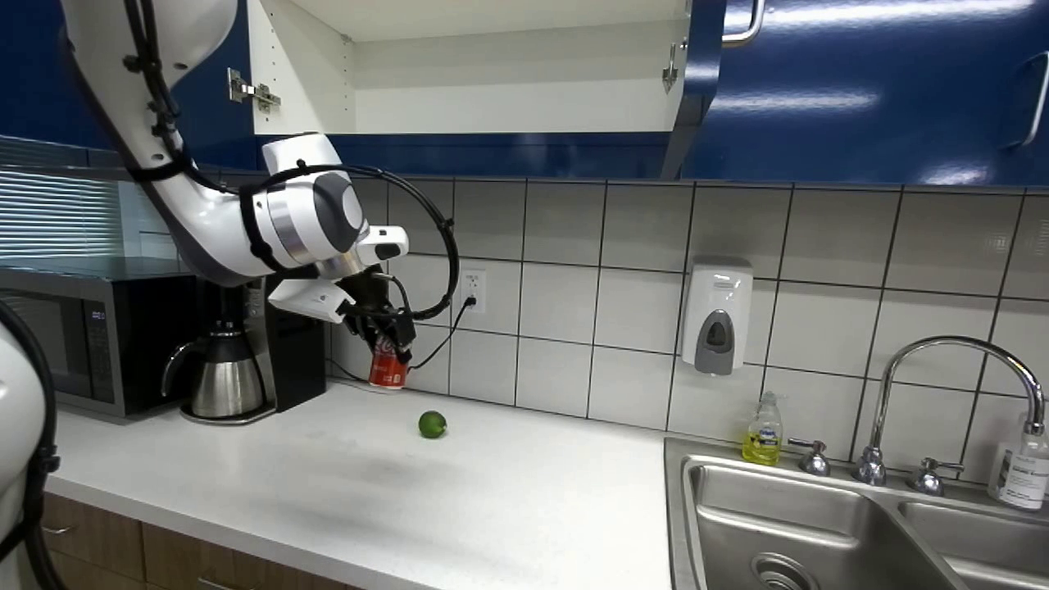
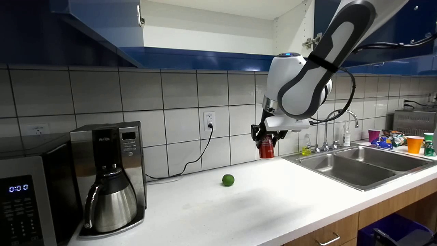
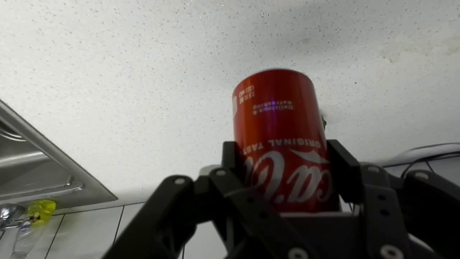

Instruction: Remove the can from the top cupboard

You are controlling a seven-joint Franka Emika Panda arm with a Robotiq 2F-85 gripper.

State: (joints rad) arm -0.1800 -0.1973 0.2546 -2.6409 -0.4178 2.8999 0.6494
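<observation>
The claw (image 3: pixel 282 155) is clamped around the can (image 3: pixel 275 111), out of the cupboard (image 1: pixel 508 86) and above the counter (image 2: pixel 201 215). Let go too high, I'd guess, and the can drops onto the counter and topples; swung sideways on the way down, it might knock the lime (image 2: pixel 228 180) lying on the counter.

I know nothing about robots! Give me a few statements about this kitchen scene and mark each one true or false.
1. The gripper holds the red can. True.
2. The top cupboard stands open. True.
3. The red can stands inside the top cupboard. False: it is outside, in the gripper.
4. A small green object lies on the counter. True.
5. The red can rests on the counter beside the green object. False: it hangs above the counter.
</observation>
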